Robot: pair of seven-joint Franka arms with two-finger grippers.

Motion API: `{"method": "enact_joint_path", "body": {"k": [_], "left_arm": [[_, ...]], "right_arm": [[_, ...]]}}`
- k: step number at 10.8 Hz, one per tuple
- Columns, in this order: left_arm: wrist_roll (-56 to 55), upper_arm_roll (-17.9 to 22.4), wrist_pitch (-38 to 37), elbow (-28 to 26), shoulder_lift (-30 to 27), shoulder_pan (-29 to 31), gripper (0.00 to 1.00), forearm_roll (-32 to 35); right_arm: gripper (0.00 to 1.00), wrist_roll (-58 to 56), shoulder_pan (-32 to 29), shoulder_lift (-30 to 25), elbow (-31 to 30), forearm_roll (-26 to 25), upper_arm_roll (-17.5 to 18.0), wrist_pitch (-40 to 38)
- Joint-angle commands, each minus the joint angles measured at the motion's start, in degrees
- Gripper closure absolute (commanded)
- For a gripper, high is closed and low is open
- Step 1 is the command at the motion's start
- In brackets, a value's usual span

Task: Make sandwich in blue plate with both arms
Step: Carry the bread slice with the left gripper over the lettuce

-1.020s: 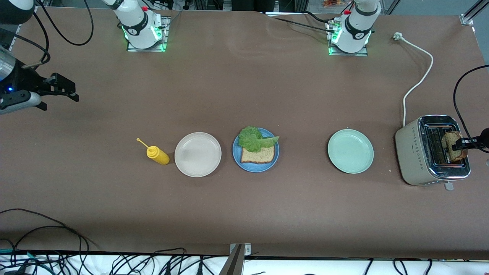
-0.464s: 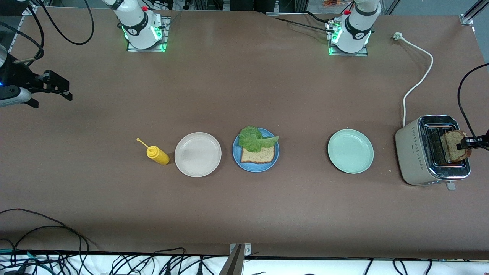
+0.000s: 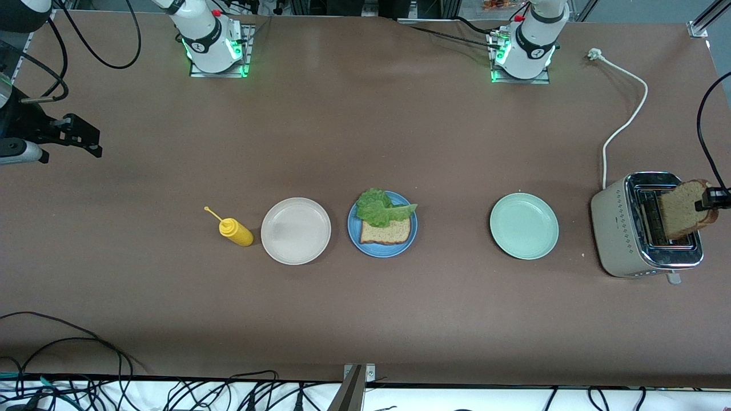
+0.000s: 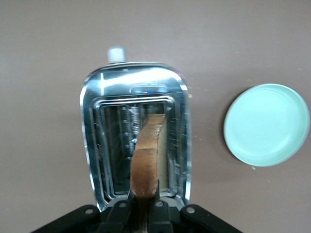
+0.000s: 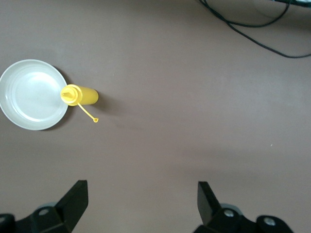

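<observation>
Left tool (image 3: 710,201), clenched on the second bread slice (image 3: 681,209), has lifted it nearly clear of the toaster (image 3: 634,228) at frame right (top layer secured). Blue plate (image 3: 354,240), frame centre, holds bread and lettuce (image 3: 380,208). Right tool (image 3: 80,134), fingers spread, waits upper left over the desk (image 3: 365,314).

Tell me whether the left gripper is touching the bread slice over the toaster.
Touching: the left wrist view shows the left gripper clamped on the bread slice.

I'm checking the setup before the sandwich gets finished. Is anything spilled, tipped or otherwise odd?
Nothing spilled. The toaster stands upright, and its cord is unplugged on the table. The yellow bottle also stands upright beside the beige plate. The left pincer holds the bread slice over the toaster.
</observation>
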Motion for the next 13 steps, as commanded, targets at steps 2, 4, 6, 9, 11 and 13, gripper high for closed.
{"method": "enact_joint_path", "body": {"k": [2,4,6,9,11,13], "left_arm": [[0.37,0.31,-6.99,0.3,-6.93,-8.44,1.0,3.67],[0.37,0.22,-10.85,0.47,-7.99,-12.66,1.0,2.71],[-0.06,-3.45,-12.89,1.34,-7.99,-14.87,1.0,2.62],[-1.46,-10.58,-12.81,1.35,-5.64,-15.92,1.0,-1.14],[-8.11,-10.68,-12.72,1.35,-2.74,-18.47,1.0,-9.73],[-9.82,-10.68,-11.93,1.61,0.78,-21.8,1.0,-15.12]], "right_arm": [[0.0,8.91,1.31,1.45,2.29,-1.15,-0.09,-0.15],[0.0,12.96,1.32,1.28,2.72,-1.32,-0.17,0.98],[0.0,13.33,1.4,2.23,3.17,-1.41,-0.17,2.57],[0.0,13.24,2.81,2.5,4.83,-1.32,0.62,2.4],[0.0,14.11,2.9,2.5,4.84,-0.8,0.62,2.14],[0.0,17.01,2.81,2.42,4.84,-0.62,0.62,1.87]]}}
